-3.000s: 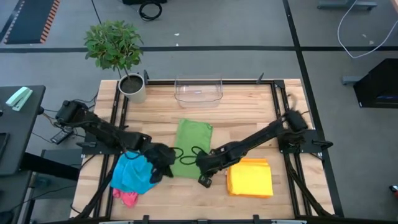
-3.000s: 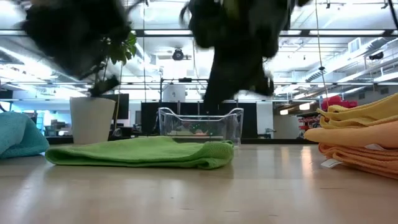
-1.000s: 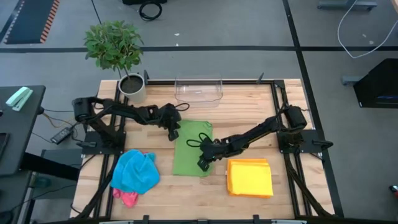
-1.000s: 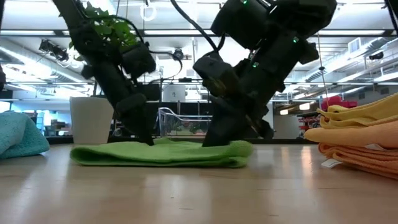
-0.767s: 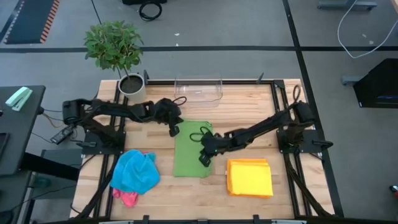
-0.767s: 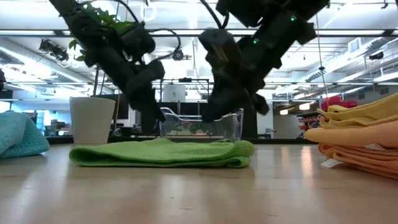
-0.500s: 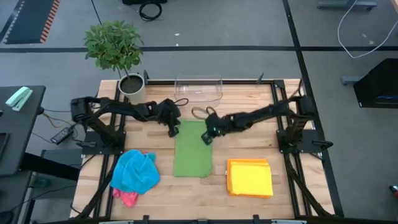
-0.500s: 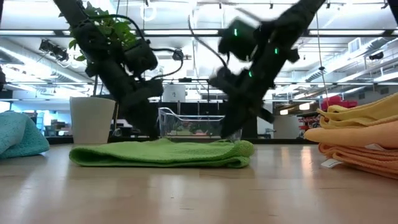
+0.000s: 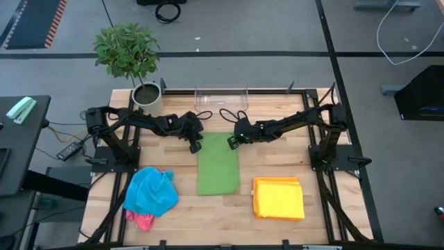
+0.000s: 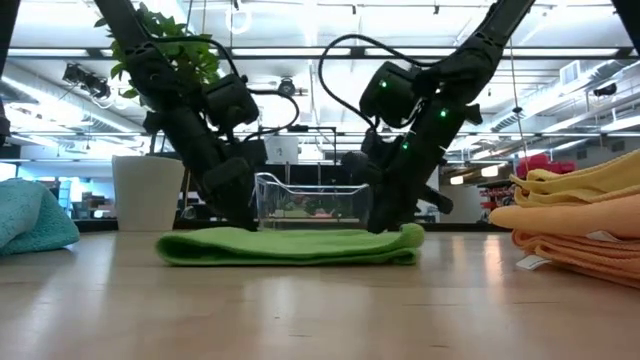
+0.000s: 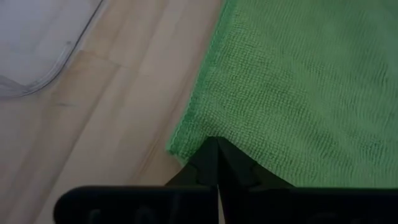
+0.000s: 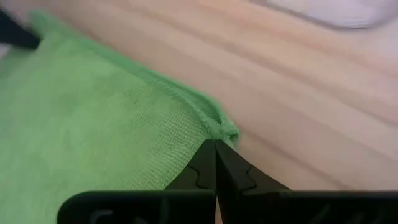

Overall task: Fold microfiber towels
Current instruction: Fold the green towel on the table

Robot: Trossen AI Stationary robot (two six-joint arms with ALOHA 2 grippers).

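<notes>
You have the green towel point(image 9: 218, 173) mid-worktop, each far corner pinched in clenched fingers: left gripper point(image 9: 195, 146), right gripper point(image 9: 234, 143). The yellow stack point(image 9: 278, 198) near the front right edge looks finished; the blue and pink heap point(image 9: 148, 196) at front left awaits folding.

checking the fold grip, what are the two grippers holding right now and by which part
Both hold the green towel: the left gripper pinches one far corner, the right gripper the other far corner, on the edge nearest the clear bin.
</notes>
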